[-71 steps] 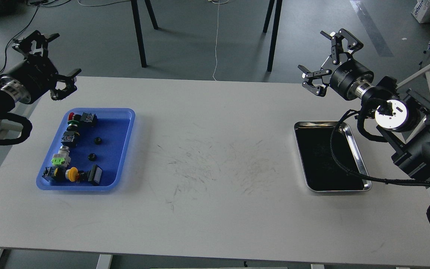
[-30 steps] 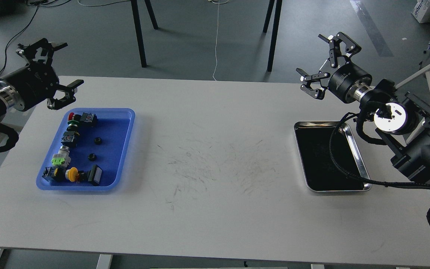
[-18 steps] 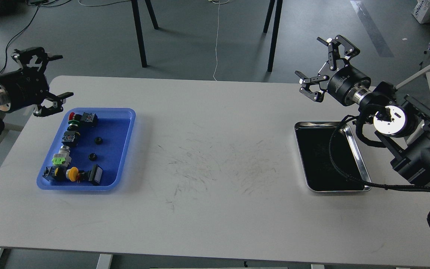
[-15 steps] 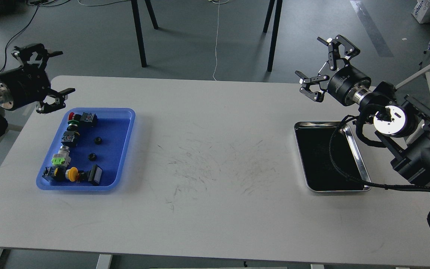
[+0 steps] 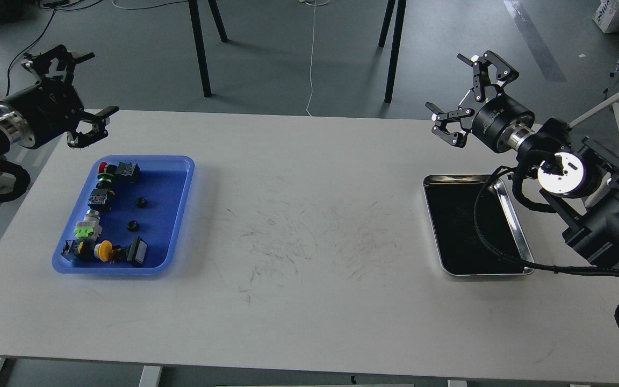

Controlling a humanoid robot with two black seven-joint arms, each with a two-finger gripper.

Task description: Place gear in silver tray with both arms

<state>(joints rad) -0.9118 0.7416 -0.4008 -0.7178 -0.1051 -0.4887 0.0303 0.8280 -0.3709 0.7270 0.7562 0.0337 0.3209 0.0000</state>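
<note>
Blue tray, silver tray with dark bottom, white table with greyish, perhaps scuffed, marks

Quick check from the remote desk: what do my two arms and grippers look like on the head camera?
Both arms are black, with silver wrist rings. The left gripper and right gripper are black two-finger pincers with open linkage frames. The right arm shows a round white joint cap and a black ribbed cable.

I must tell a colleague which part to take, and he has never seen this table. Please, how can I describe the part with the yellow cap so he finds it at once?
Look at the blue tray on the left side of the white table. Along its near edge lies a row of parts; the yellow-capped part is in the middle of that row. It is the largest yellow thing in the tray.
</note>
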